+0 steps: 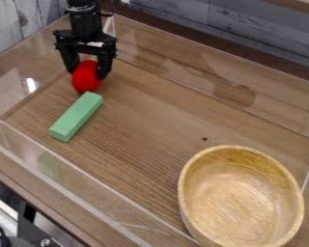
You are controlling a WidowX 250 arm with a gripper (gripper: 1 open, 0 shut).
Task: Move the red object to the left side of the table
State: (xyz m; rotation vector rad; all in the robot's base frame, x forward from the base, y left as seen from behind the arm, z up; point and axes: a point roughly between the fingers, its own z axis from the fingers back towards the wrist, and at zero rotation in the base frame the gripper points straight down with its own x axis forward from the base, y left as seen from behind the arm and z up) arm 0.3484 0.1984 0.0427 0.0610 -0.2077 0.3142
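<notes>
Basically, the red toy (86,76) is on the tabletop (164,111), toward the far end on the picture's left, and the hand (85,48) is right at it. Fingers stand spread, one to each side, with the toy's upper end between them; no pinch that I can make out (contact is too small to tell). What counts for the next move: the toy lies just below the hand in the picture, its long axis running roughly away from the palm, so the fat red part pokes out past the tips. Likely step: settle over it, then close across the narrow way. Closing now might catch only the top end and let it slip. The green block (76,117) sits near, on the toy's other side from the hand.
</notes>
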